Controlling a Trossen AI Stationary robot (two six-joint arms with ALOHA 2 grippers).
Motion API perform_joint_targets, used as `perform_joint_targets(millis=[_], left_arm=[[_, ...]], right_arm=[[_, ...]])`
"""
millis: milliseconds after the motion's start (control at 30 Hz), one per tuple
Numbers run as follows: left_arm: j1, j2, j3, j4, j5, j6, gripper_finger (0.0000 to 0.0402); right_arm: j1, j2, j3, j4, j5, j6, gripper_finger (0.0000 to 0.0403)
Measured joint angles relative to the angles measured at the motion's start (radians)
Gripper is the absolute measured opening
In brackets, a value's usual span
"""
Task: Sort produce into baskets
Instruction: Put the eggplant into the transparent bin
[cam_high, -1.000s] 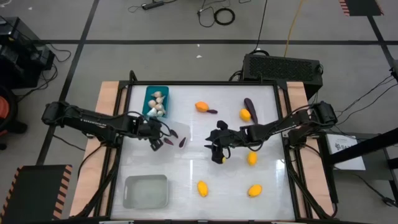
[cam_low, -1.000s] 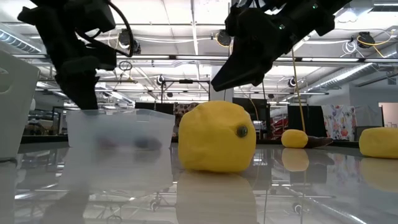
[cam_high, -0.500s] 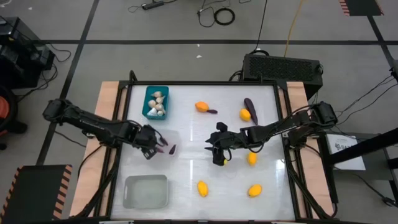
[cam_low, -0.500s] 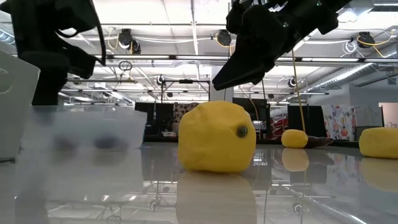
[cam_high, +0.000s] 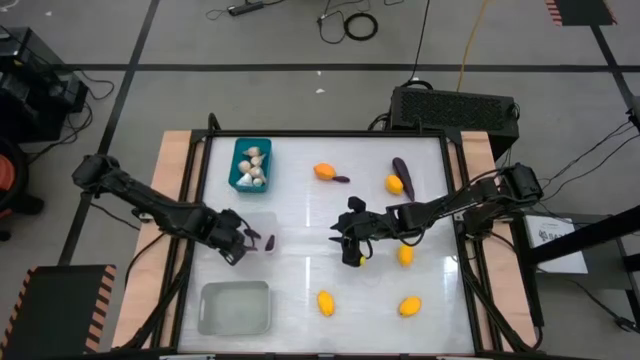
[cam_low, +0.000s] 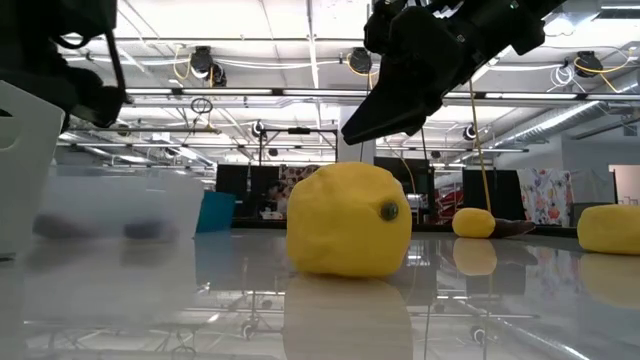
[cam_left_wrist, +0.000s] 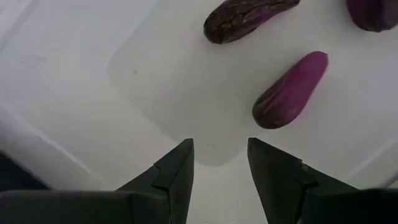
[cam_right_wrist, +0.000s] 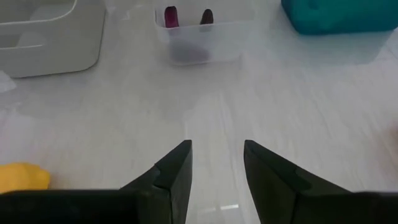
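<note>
Near the table's left edge: clear bin (cam_high: 258, 233) holding eggplants (cam_left_wrist: 290, 91), probably dragged by left gripper (cam_high: 231, 249), fingers partly open at its rim. Right gripper (cam_high: 352, 252), empty, slightly parted, mid-table; lemons (cam_high: 325, 302) await sorting.

Bright overhead light; glossy table (cam_high: 300, 270) glares; foreground blurred.

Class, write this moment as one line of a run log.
left gripper: fingers partly open at clear tub containing eggplants | right gripper: open, empty, mid-table | lemons: unsorted
</note>
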Motion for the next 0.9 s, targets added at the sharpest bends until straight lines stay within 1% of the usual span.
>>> perform_joint_targets(millis=[133, 233, 333, 433, 533, 633, 700, 733, 800, 900], left_arm=[[-0.029, 0.0, 0.0, -0.001, -0.002, -0.024, 0.016], [-0.033, 0.0, 0.0, 0.019, -0.031, -0.013, 0.016], [-0.032, 0.0, 0.003, 0.052, -0.048, 0.034, 0.016], [-0.03, 0.0, 0.031, 0.051, -0.077, 0.099, 0.016], [-0.019, 0.0, 0.068, 0.054, -0.156, 0.184, 0.016], [-0.003, -0.001, 0.102, 0.094, -0.292, 0.281, 0.016], [0.008, -0.001, 0.107, 0.192, -0.396, 0.378, 0.016], [0.015, -0.001, 0.106, 0.262, -0.431, 0.439, 0.016], [0.036, -0.001, 0.096, 0.438, -0.467, 0.572, 0.016], [0.067, 0.011, 0.067, 0.733, -0.483, 0.783, 0.016]], right_arm=[[0.0, 0.0, 0.0, 0.0, 0.0, 0.0, 0.0137], [0.0, 0.0, 0.0, 0.0, 0.0, 0.0, 0.0137], [0.0, 0.0, 0.0, 0.0, 0.0, 0.0, 0.0137], [0.0, 0.0, 0.0, 0.0, 0.0, -0.006, 0.0137], [-0.005, 0.0, 0.0, -0.004, 0.0, -0.04, 0.0137], [-0.028, -0.027, 0.004, -0.064, -0.002, -0.063, 0.0137], [-0.055, -0.06, 0.02, -0.126, 0.013, -0.063, 0.0137], [-0.068, -0.075, 0.027, -0.158, 0.03, -0.061, 0.0137], [-0.101, -0.107, 0.037, -0.217, 0.07, -0.059, 0.0137], [-0.156, -0.141, 0.037, -0.303, 0.123, -0.058, 0.0137]])
